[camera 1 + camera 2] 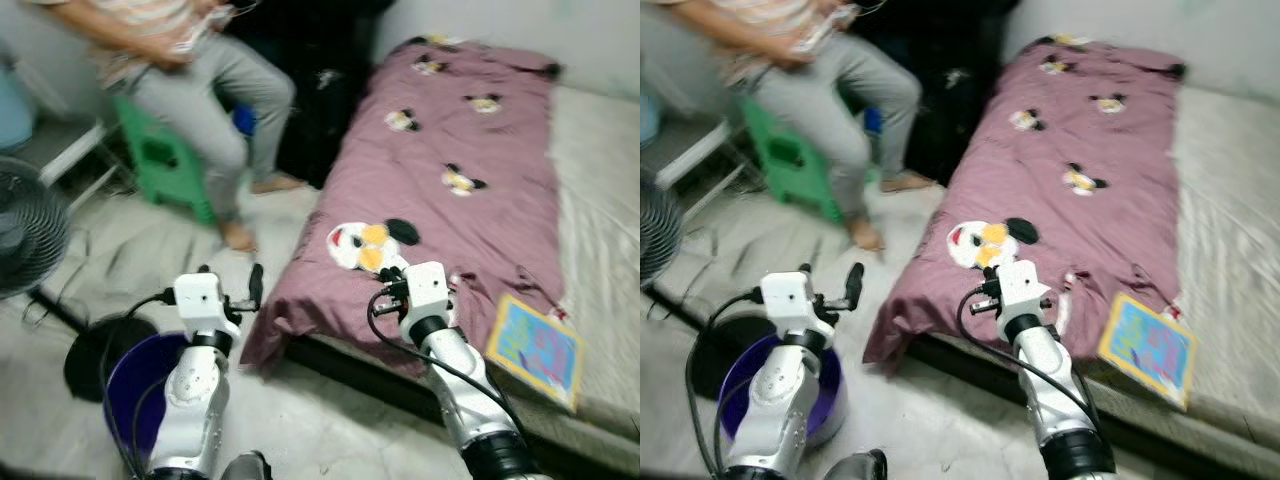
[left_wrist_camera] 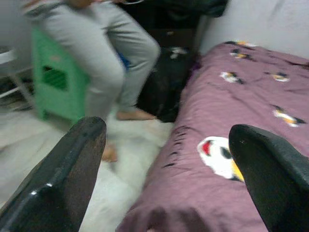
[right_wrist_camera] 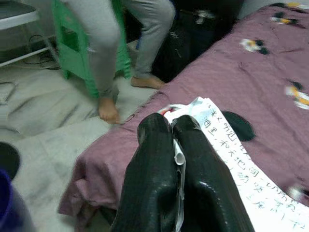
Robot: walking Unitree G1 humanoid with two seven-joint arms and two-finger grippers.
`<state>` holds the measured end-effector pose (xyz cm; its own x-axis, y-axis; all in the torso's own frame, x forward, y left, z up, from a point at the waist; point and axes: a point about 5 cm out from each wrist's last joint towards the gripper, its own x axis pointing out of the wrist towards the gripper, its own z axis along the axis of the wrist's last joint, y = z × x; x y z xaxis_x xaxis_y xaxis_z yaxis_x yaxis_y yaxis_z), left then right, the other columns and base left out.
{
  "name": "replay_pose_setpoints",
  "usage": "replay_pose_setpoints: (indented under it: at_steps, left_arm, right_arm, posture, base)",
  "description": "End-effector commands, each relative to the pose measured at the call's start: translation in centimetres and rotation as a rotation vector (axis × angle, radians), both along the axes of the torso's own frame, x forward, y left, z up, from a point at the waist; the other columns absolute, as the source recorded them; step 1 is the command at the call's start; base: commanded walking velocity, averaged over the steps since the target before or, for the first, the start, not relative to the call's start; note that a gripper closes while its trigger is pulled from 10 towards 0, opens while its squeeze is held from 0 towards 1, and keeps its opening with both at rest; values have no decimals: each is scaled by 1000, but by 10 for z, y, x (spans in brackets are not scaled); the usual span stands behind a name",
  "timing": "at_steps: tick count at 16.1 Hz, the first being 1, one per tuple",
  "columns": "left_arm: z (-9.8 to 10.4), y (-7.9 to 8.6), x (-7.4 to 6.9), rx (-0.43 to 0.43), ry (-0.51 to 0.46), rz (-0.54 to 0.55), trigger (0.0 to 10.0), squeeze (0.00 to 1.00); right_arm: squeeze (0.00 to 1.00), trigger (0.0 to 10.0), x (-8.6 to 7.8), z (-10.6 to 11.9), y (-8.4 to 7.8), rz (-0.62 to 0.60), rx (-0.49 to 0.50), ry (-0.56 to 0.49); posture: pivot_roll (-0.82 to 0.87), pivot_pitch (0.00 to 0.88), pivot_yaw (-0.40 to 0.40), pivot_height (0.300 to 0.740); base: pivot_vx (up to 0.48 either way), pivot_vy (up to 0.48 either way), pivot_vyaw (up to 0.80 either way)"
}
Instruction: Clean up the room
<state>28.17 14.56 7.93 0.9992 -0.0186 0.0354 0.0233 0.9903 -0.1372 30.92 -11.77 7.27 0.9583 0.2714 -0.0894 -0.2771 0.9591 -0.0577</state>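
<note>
A: What's on the left here?
B: A fan (image 1: pixel 25 228) at the edge, a purple bin (image 1: pixel 135 385) on the floor (image 1: pixel 120 255). The left claw (image 1: pixel 232 290) is raised just over the bin, fingers (image 2: pixel 63 179) spread wide, nothing in them.

A: And the middle?
B: A person (image 1: pixel 200 90) sits on a green stool (image 1: pixel 160 160), bare feet on the floor.

A: Right side?
B: The right claw (image 3: pixel 174 133) is pinched tight on a paper (image 3: pixel 231 159) with handwriting, held over the near corner of the maroon blanket (image 1: pixel 470 140) on the bed (image 1: pixel 600 200). A colourful book (image 1: pixel 535 348) lies further right, near the bed edge.
</note>
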Motion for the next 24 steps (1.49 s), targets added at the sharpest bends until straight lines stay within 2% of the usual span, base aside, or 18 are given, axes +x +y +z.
replay_pose_setpoints:
  at_steps: [1,3,8,10,13,24]
  left_arm:
    - [0,2,-1,2,0,15,10000,0]
    - [3,2,-2,19,-18,17,10000,0]
    - [6,5,-2,40,-38,46,10000,0]
    - [8,12,-3,92,-46,92,10000,0]
    - [7,14,-6,91,-45,88,10000,0]
    - [5,8,-4,63,-24,38,10000,0]
  right_arm:
    - [0,10000,-1,-1,2,18,-1,8]
    - [0,10000,0,0,2,19,7,0]
    - [0,10000,2,3,5,28,48,-19]
    - [0,10000,4,6,13,56,46,-38]
    - [0,10000,1,5,13,66,46,-44]
    - [0,10000,0,4,11,56,50,-43]
  posture:
    - [16,93,-12,740]
    - [18,91,-12,740]
    - [40,70,-2,740]
    - [48,65,0,740]
    - [49,65,-1,740]
    - [37,90,-5,740]
  base:
    - [0,0,800]
    - [0,0,800]
    - [0,0,0]
    - [0,0,0]
    - [0,0,0]
    - [0,0,714]
